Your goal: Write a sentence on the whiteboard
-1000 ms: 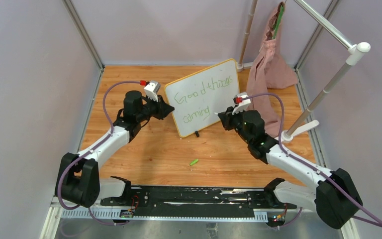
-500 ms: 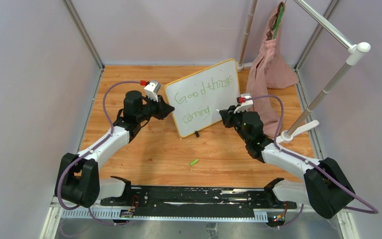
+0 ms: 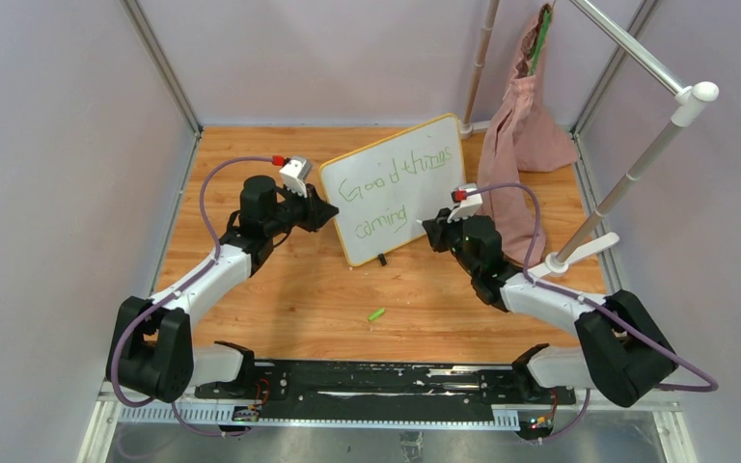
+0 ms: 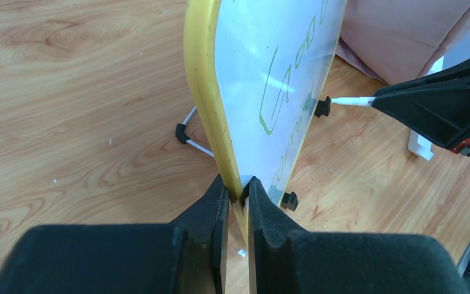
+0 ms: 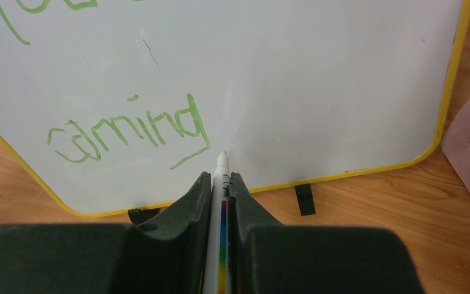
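Right elbow tucked further inward, my right claw [image 5: 220, 179], pinching a marker [image 5: 222, 162], poised after "coming" on the whiteboard [image 3: 400, 188], which my left claw [image 4: 237, 188] clamped edgewise on the desk [image 3: 280, 289]; next, I judged, a fresh word rightward.

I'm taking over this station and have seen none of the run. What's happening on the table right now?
The left gripper is clamped on the yellow edge of the whiteboard, steadying it upright on the wooden table. The right gripper holds a marker, its tip just right of the green word "coming"; contact is unclear. The board reads "Good things" above "coming". A small green piece, perhaps the cap, lies in front of the board.
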Tool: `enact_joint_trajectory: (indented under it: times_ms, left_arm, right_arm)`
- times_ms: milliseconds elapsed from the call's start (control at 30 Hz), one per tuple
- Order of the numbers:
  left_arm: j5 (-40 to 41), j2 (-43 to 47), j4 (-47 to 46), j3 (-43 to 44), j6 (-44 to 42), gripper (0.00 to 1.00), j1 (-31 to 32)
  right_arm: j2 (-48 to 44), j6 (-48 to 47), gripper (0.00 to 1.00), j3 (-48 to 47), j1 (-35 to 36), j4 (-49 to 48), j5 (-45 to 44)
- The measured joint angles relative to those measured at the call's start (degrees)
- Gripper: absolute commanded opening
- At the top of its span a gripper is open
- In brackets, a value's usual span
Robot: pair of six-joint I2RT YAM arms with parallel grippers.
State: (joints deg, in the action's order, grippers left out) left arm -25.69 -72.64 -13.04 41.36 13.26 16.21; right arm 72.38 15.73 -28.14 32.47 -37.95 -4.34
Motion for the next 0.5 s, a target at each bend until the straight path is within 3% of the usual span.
enact_joint_trajectory:
  times_ms: [500]
  left_arm:
    - [0.02,0.11,0.26,0.0,-0.02,0.0,0.02]
  right_arm:
    - [5.16,0.46,0.0,-0.22,0.0,-4.55,-1.42]
